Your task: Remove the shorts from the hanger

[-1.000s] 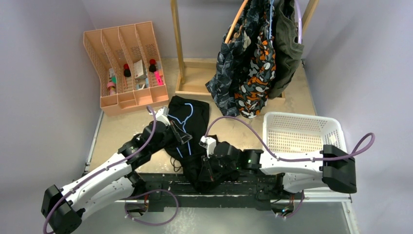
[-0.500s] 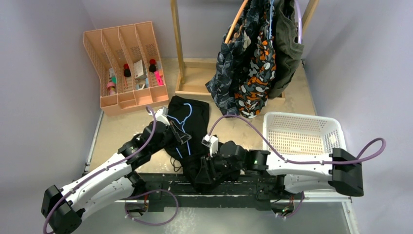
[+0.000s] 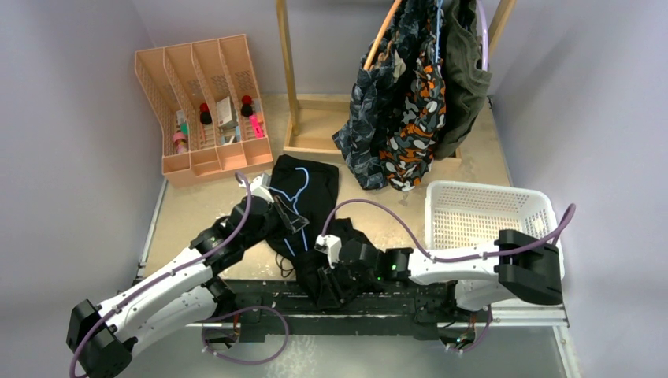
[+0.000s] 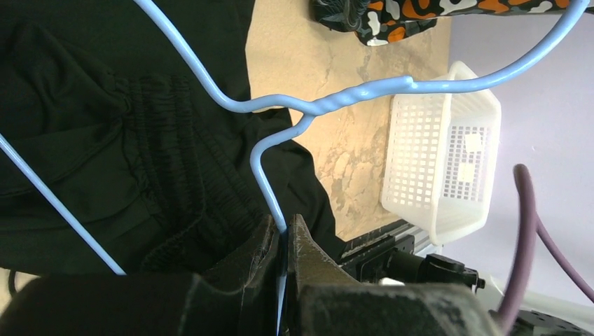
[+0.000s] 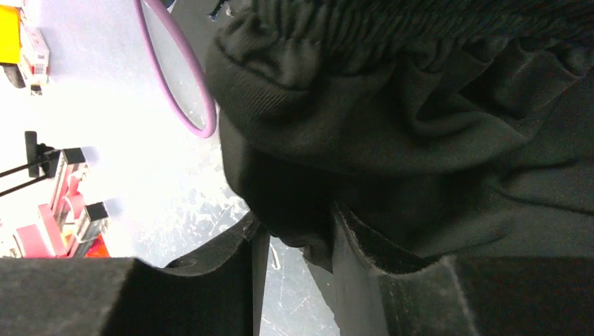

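The black shorts (image 3: 315,201) lie on the table, still threaded on a light blue wire hanger (image 3: 301,183). My left gripper (image 3: 293,220) is shut on the hanger's wire shoulder, seen in the left wrist view with the jaws (image 4: 284,227) pinched on it. My right gripper (image 3: 324,277) is at the shorts' near edge. In the right wrist view it (image 5: 294,224) is open, with a fold of black fabric (image 5: 420,105) hanging between the fingers. The blue-grey patterned shorts (image 3: 369,118), camouflage shorts (image 3: 417,118) and olive shorts (image 3: 466,71) hang on the rack.
A wooden rack (image 3: 287,79) stands at the back. A white mesh basket (image 3: 488,216) sits at the right and shows in the left wrist view (image 4: 448,140). A peach desk organiser (image 3: 205,102) with small items stands at the back left.
My right arm has moved down and its gripper has pushed in under the near edge of the black shorts. The left gripper has held still on the hanger.
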Robot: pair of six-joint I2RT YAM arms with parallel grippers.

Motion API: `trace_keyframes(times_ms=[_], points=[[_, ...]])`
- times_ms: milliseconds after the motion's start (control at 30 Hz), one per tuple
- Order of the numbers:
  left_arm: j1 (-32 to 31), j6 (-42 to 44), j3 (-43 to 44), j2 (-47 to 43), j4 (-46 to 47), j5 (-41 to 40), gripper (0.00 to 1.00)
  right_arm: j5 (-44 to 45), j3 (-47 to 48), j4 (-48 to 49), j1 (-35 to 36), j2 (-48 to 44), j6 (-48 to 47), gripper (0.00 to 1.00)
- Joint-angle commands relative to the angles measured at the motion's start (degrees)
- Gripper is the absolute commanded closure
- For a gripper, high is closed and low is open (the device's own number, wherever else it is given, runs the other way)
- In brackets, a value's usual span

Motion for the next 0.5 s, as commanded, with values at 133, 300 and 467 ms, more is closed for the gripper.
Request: trace_keyframes(times_ms=[133,300,467], points=[[0.29,2.85,4.62,-0.10,-5.72,-3.73,1.00,2.53,-1.66,-1.08,0.76,-5.80,-0.34,0.81],[0.28,5.80,10.43,0.32,-9.66,-7.69,1.00,6.21,-1.98,-4.97,0.76,-8.71,0.10,1.00],[0.33,8.34,19.90,2.32,-18.59,-14.40,1.00,16.60,1.40,-13.10,0.76,-10.90,3.38,1.00]])
